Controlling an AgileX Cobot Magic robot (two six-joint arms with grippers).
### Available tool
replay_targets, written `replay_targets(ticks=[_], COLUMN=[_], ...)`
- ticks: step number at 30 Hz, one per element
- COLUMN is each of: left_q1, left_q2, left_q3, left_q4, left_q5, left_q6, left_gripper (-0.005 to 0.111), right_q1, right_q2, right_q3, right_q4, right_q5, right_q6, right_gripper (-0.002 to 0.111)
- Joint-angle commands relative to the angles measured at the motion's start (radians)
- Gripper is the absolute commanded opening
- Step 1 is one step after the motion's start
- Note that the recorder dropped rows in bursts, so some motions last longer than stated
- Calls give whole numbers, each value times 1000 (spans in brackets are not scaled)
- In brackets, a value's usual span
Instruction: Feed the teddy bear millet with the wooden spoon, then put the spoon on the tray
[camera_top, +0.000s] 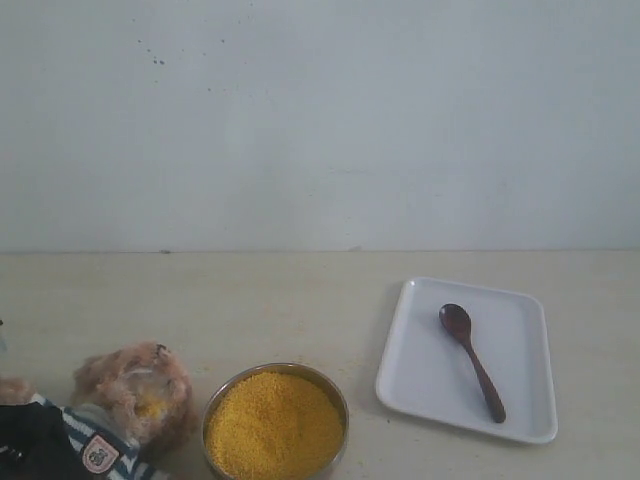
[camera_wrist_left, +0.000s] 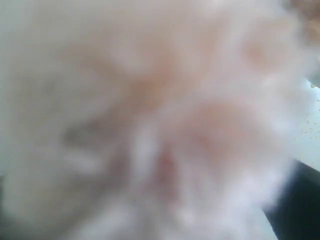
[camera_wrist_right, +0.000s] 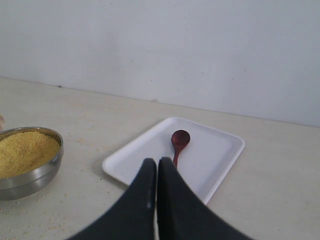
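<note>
My right gripper (camera_wrist_right: 156, 164) hung empty, fingers pressed together, on the near side of the tray (camera_top: 420, 385) at right. There the wooden spoon (camera_top: 470, 360) lay flat. The teddy bear (camera_top: 135, 390) slumped near left beside the millet (camera_top: 272, 425), with what looked like yellow grains on its muzzle. My left wrist camera showed mostly blurred fur, so I couldn't tell how my left gripper stood. I judged the feeding and put-down done. Next I only needed to back away without toppling the bear.

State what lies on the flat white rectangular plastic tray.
Only a small dark reddish-brown wooden spoon, resting flat on the tray. In the right wrist view, closed black jaws hide its handle's end.
</note>
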Motion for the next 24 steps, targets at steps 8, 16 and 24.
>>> replay_targets(ticks=[8, 16, 24], left_q1=[2, 2, 2], left_q2=[0, -42, -169], left_q3=[-220, -342, -409], left_q4=[51, 204, 349], left_q5=[298, 326, 350], left_q6=[-63, -187, -295], left_gripper=[48, 40, 40], right_q1=[-2, -2, -2], right_q2=[-4, -4, -4], right_q3=[0, 0, 0], right_q4=[-4, -4, -4], right_q5=[-6, -6, -6], right_q6=[-4, -4, -4], right_gripper=[0, 0, 0])
